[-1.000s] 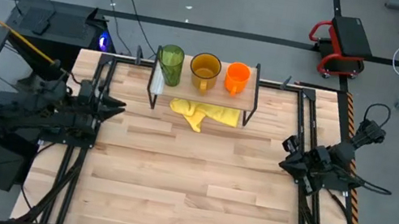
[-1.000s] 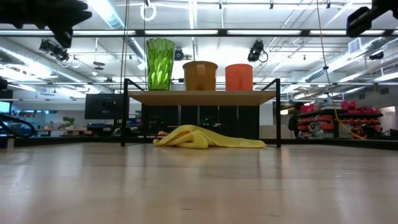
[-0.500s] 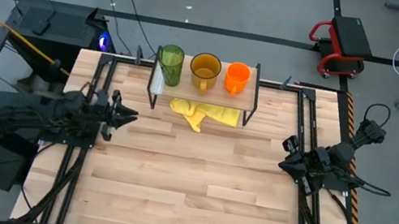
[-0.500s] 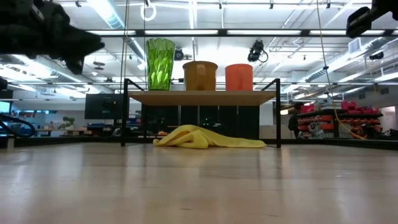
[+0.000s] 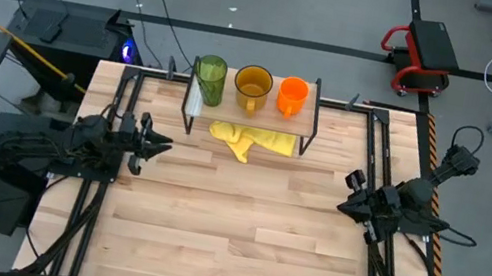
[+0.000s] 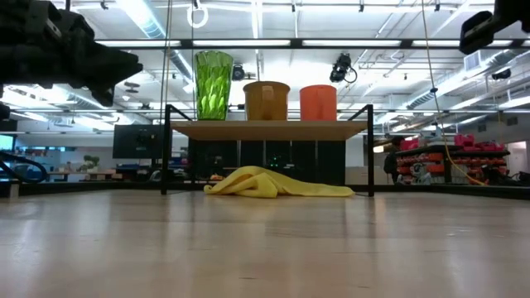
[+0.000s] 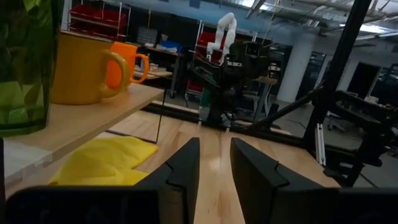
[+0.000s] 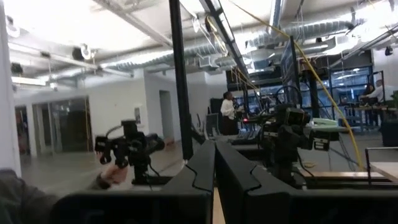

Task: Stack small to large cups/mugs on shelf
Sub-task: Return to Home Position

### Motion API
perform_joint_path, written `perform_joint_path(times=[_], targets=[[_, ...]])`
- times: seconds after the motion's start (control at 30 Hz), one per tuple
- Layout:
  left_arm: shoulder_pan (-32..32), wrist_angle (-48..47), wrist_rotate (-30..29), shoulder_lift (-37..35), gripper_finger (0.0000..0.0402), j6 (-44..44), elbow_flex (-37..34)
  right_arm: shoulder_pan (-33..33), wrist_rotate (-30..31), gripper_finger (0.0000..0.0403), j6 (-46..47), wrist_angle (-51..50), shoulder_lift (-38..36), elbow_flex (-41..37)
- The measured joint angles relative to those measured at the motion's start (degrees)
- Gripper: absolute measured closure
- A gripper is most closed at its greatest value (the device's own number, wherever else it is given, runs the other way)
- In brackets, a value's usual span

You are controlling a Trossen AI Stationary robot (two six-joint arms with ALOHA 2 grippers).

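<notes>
Swung slightly inward since a second ago, the left end effector (image 5: 159,146) hangs released and empty, the shelf (image 5: 270,118) at its one o'clock bearing green tumbler (image 5: 210,79), yellow mug (image 5: 253,85) and orange mug (image 5: 292,93) side by side; the clenched right end effector (image 5: 344,204) waits farther off.

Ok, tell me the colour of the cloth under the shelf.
Yellow. The cloth shows best in the low view.

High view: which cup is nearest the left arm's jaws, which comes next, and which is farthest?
1. Green cup, at the left end of the shelf, nearest.
2. Yellow mug, in the middle.
3. Orange mug, at the right end, farthest.
</notes>
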Motion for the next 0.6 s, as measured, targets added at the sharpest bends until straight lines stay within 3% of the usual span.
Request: perform_joint_path(times=[0.6], targets=[[0.0,-3.46,-0.04,0.0,0.0302,-0.06,-0.07,0.0,0.11,0.0385,-4.15,-5.68,10.35,0.04]])
